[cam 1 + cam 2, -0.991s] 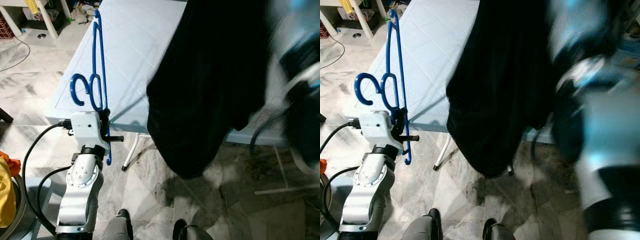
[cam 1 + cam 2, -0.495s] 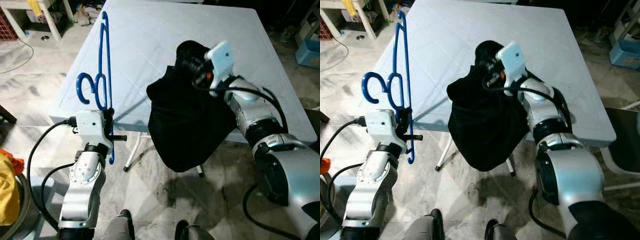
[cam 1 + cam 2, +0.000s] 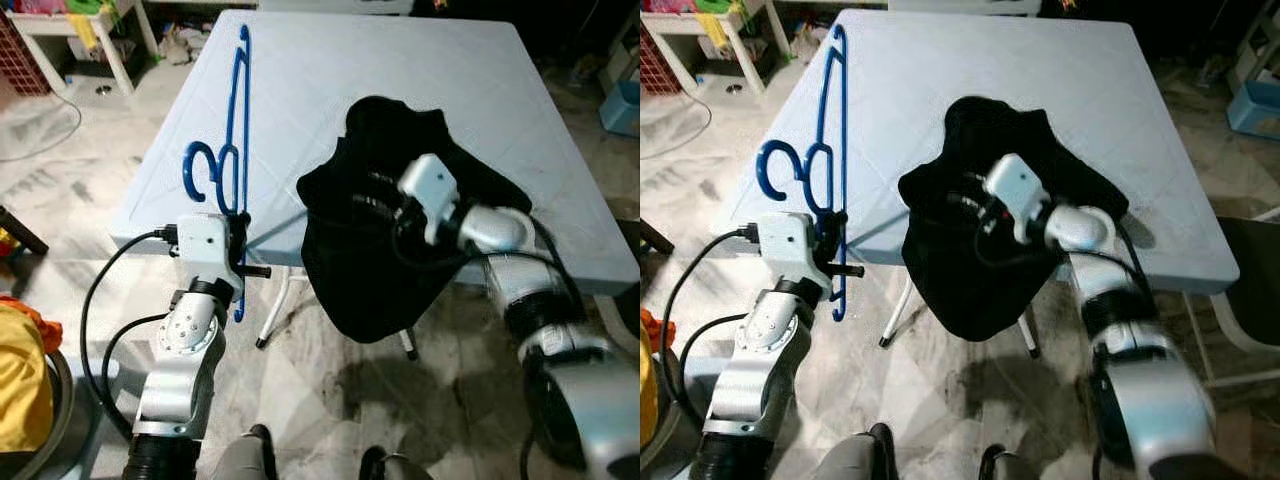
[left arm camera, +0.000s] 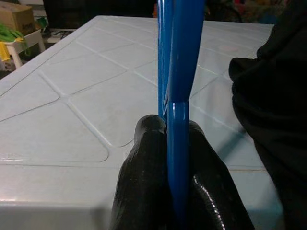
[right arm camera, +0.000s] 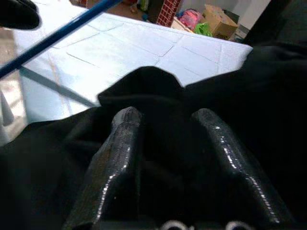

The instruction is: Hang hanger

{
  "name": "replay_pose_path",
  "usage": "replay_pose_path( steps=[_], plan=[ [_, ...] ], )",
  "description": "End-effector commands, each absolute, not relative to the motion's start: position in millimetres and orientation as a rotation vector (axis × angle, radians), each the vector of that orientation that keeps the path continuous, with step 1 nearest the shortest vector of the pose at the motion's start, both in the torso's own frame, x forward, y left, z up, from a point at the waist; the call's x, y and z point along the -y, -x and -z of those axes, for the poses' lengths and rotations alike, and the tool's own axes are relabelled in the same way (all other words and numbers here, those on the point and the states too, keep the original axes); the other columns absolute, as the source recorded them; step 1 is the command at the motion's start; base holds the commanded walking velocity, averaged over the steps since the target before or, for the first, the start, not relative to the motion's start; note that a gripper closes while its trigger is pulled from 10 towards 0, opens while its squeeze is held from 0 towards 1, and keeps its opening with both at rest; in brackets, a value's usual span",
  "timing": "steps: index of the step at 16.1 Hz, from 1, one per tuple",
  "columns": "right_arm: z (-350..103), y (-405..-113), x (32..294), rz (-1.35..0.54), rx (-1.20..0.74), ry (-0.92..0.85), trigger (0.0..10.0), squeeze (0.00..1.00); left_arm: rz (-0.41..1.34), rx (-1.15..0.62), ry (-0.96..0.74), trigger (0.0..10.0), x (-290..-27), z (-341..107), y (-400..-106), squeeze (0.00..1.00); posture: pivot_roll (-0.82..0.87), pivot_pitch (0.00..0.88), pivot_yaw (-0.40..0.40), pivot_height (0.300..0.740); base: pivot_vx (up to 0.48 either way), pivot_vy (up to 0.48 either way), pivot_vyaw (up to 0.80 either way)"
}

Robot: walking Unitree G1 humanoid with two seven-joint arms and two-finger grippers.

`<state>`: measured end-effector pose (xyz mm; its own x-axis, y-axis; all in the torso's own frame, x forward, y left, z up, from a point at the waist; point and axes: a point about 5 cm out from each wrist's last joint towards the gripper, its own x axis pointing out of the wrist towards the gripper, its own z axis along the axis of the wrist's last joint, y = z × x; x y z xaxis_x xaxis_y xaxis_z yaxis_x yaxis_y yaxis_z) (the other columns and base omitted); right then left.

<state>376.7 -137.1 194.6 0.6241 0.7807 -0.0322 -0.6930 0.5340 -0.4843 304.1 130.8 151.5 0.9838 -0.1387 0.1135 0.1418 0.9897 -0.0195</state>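
Hanger [image 3: 232, 150]: blue, thin, smooth rod, probably plastic. It is held upright at the surface's near left corner. Its long axis runs from the left gripper up and away along the left edge. The open hook curls out to the robot's left, about halfway up.

Left gripper [image 4: 176, 158]: two black, glossy, rounded fingers pinched tight on the hanger's lower rod. A short length of rod hangs below the grip.

Garment [image 3: 990, 170]: black, matte, soft cloth, heaped in folds. It lies on the near middle of the surface, and a large fold drapes over the near edge toward the floor.

Right gripper [image 5: 165, 143]: its fingers stand apart, just above the black cloth. The cloth shows between them, but I cannot see any closed grip.

Surface [image 3: 330, 60]: pale blue, square, moulded plastic panels with shallow grooves. It is hard and smooth.

Key relation: the hanger stands to the left of the garment, apart from it. The gap lies over the near left part of the surface. The left arm carries the hanger and the right arm is at the cloth. Judgement: bringing the two together means moving the hanger rightward toward the heap, or lifting the cloth leftward.
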Motion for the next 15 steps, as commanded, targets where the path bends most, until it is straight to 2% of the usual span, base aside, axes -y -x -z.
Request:
replay_pose_path(
  steps=[1, 6, 10, 15],
  plan=[
    [-192.1, -370.8, 136.7, -0.901, 0.21, 0.489, 10.0, 1.0, 0.173, 0.097, 0.032, 10.0, -125.9, -147.7, -305.5, 0.0, 0.05, 0.15, 0.041, 0.74, 0.0, 0.0, 0.0],
    [-199.1, -364.4, 160.2, -0.797, 0.218, 0.404, 10.0, 1.0, 0.202, 0.102, 0.025, 10.0, -123.6, -148.9, -312.0, 0.0, 0.03, 0.143, 0.059, 0.74, 0.0, 0.0, 0.0],
    [-206.1, -359.2, 169.0, -0.81, 0.205, 0.412, 10.0, 1.0, 0.2, 0.108, 0.021, 10.0, -126.4, -150.3, -312.7, 0.0, 0.04, 0.137, 0.053, 0.74, 0.0, 0.0, 0.0],
    [-161.9, -332.5, 162.0, -0.897, 0.023, 0.265, 10.0, 1.0, 0.176, 0.097, 0.022, 10.0, -131.9, -146.1, -311.7, 0.0, 0.05, 0.138, 0.05, 0.74, 0.0, 0.0, 0.0]
  ],
)
